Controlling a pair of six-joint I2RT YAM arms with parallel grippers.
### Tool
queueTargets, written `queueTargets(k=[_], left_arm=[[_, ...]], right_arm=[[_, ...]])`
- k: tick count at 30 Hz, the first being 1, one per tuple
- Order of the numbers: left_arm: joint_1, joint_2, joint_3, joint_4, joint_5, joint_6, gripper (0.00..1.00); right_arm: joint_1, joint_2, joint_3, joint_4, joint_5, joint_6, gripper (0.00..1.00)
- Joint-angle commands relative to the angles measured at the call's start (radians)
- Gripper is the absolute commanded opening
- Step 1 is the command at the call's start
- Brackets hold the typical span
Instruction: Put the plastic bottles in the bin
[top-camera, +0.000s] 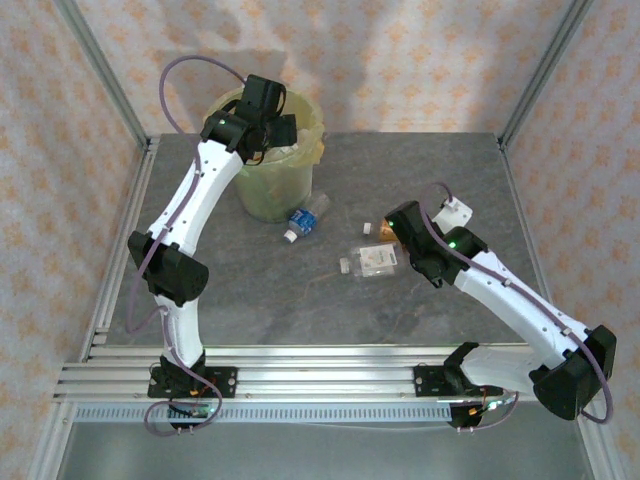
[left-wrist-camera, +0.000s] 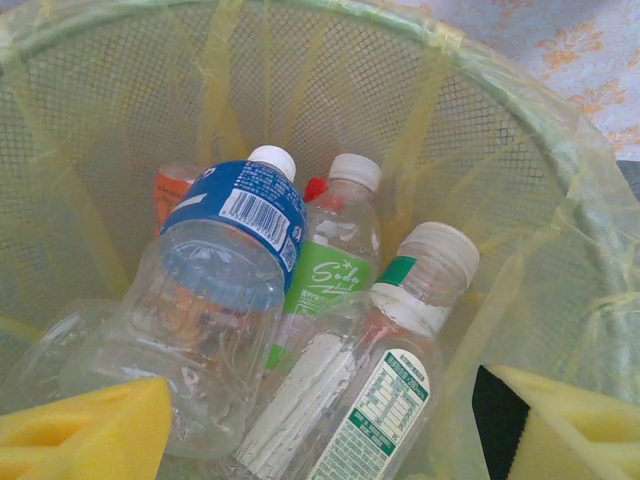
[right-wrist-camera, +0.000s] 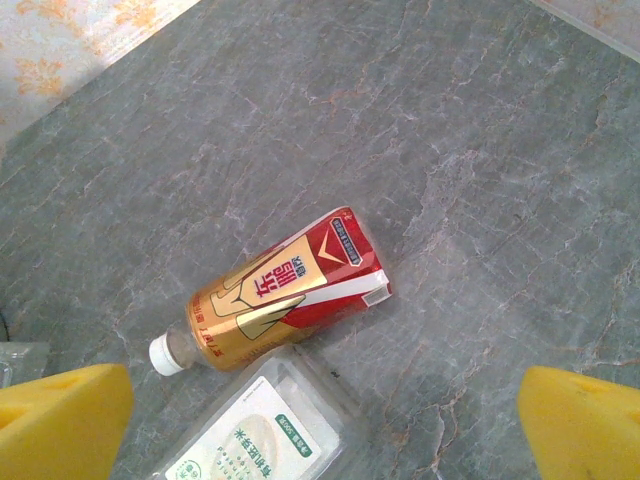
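Several clear plastic bottles (left-wrist-camera: 230, 290) lie in the round pale bag-lined bin (left-wrist-camera: 520, 150); my left gripper (left-wrist-camera: 330, 440) hangs above, pads wide, empty. Right gripper (right-wrist-camera: 320, 425), wide too, over the red-and-gold-labelled bottle (right-wrist-camera: 275, 295) on the grey table (right-wrist-camera: 450, 150). Plan: centre across its body, descend, then close.

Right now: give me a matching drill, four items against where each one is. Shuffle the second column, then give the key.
Things:
1. red-and-gold bottle
2. blue barcode-label bottle
3. left gripper
4. right gripper

Places:
a. open, over the bin
b. lying on the table
c. open, above the table
d. inside the bin

Pairs: 1-b; 2-d; 3-a; 4-c
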Motion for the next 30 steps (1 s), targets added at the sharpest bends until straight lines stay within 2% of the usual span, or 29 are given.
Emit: queueTargets(k=[1,9,14,19,24,30], left_arm=[[0.005,-0.037,0.018,-0.004,-0.019,0.001,0.79],[0.003,-0.178,-0.133,0.116,0.011,0.001,0.75],[-0.037,-0.319,-0.308,0.239,0.017,0.065,0.77],[-0.131,-0.467,-0.523,0.370,-0.038,0.113,0.84],[-0.260,-0.519,-0.646,0.387,-0.159,0.144,1.00],[-0.378,-0.506,-0.780,0.409,-0.234,0.134,1.00]], right_arm=[[-0.004,0.011,0.005,-0.006,0.007,-0.015,0.99],[-0.004,0.022,0.010,-0.011,0.003,-0.016,0.99],[-0.004,0.032,0.007,0.000,-0.009,-0.021,0.99],[-0.004,0.034,0.017,-0.005,-0.024,-0.029,0.99],[-0.013,0.035,0.040,-0.078,0.016,0.005,0.99],[-0.036,-0.013,0.031,-0.122,0.053,0.024,0.99]])
